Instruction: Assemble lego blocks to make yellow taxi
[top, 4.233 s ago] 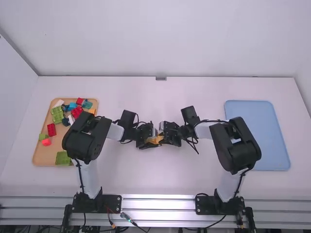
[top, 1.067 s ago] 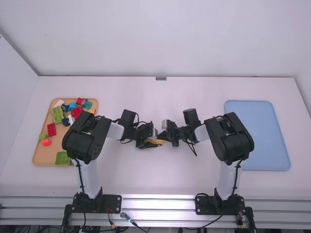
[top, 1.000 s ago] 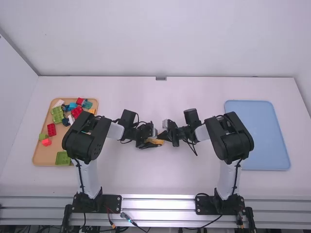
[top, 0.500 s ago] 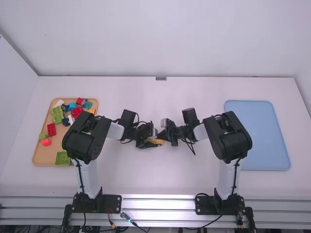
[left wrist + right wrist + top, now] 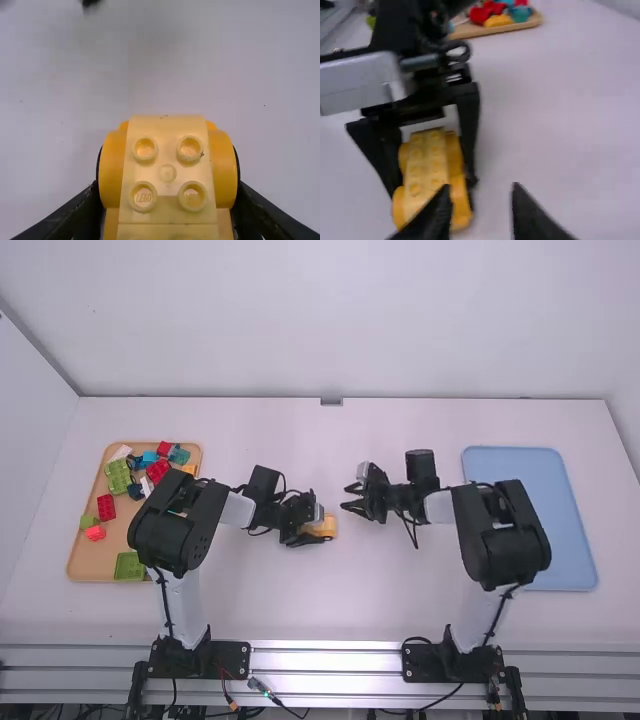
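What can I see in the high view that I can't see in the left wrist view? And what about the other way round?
High view: the blue tray, the wooden tray with its colourful blocks, and the right arm's base.

Left wrist view: the four round bumps on top of the yellow Lego piece, close up.

Both: that yellow piece held by the left tool, and the white table.
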`<act>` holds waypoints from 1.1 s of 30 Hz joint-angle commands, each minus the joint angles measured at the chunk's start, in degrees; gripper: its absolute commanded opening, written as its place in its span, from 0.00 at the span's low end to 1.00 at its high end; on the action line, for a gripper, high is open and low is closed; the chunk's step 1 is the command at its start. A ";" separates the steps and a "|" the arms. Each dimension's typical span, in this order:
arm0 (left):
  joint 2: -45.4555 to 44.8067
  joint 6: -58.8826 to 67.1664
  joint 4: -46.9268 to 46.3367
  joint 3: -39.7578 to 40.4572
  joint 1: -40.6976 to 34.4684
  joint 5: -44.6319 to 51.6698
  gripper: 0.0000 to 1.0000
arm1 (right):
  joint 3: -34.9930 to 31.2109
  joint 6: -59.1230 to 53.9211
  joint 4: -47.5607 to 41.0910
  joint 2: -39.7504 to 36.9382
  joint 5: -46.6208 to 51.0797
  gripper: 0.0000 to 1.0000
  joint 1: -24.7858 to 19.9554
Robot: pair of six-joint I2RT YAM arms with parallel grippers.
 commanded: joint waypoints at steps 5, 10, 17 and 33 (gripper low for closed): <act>0.76 0.48 -0.42 -0.44 0.04 -1.31 0.97 | -0.26 2.95 -9.11 -6.95 17.00 0.99 -0.74; 0.02 0.42 -0.50 -0.42 0.02 -0.98 0.99 | -0.31 4.00 -11.06 -7.78 19.74 0.99 -0.63; -8.02 -4.66 -10.49 3.30 1.07 -5.29 0.99 | -0.31 4.20 -11.32 -7.78 20.13 0.99 -0.68; -19.80 -19.98 -45.75 26.25 3.54 -44.94 0.99 | -0.31 4.20 -11.30 -7.78 20.13 0.99 -0.68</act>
